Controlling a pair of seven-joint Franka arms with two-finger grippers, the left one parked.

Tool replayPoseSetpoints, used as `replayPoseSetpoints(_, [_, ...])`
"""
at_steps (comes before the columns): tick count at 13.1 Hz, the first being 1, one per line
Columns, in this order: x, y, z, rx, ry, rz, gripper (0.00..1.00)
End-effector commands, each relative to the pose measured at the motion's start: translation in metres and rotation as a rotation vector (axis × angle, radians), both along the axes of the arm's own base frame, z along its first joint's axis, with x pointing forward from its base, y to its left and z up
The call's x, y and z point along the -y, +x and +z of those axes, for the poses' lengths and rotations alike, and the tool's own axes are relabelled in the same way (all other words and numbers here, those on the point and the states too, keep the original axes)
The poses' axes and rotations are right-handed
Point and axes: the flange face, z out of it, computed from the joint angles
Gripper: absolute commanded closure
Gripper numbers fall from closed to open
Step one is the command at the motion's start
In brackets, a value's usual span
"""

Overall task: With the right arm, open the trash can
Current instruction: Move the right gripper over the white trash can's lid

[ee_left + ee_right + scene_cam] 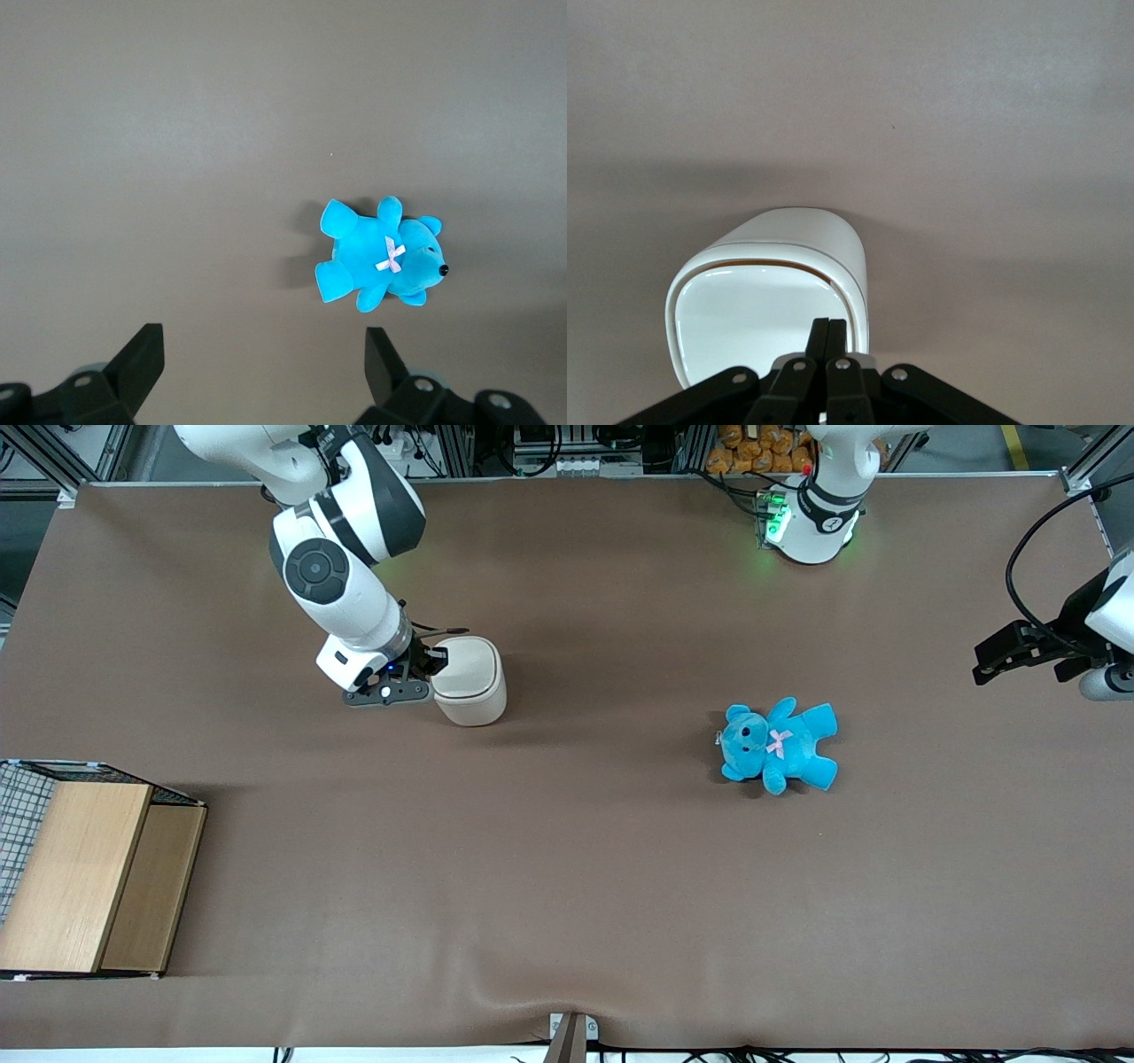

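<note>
The trash can [470, 682] is a small cream-white bin standing upright on the brown table, its flip lid [757, 314] lying down with a thin tan line along the lid's edge. The right arm [341, 576] reaches down beside the can. Its black gripper [436, 661] is shut, fingers pressed together with nothing between them, and sits at the rim of the can on the working arm's side. In the right wrist view the gripper [829, 329] has its tips over the lid, close to its edge.
A blue teddy [778, 745] lies on the table toward the parked arm's end, also seen as the teddy [381, 257] in the left wrist view. A wooden box with wire mesh [84, 872] stands at the working arm's end, nearer the front camera.
</note>
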Motion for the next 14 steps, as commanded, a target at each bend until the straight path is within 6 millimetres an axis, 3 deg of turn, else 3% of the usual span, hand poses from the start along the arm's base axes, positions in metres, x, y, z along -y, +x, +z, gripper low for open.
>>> replayPoseSetpoints(1, [-0.005, -0.009, -0.006, 0.008, -0.004, 0.015, 1.00])
replayPoseSetpoints(7, [-0.007, -0.023, -0.031, 0.007, -0.013, 0.031, 1.00])
replayPoseSetpoints(14, [-0.013, -0.036, -0.044, -0.008, -0.025, 0.047, 1.00])
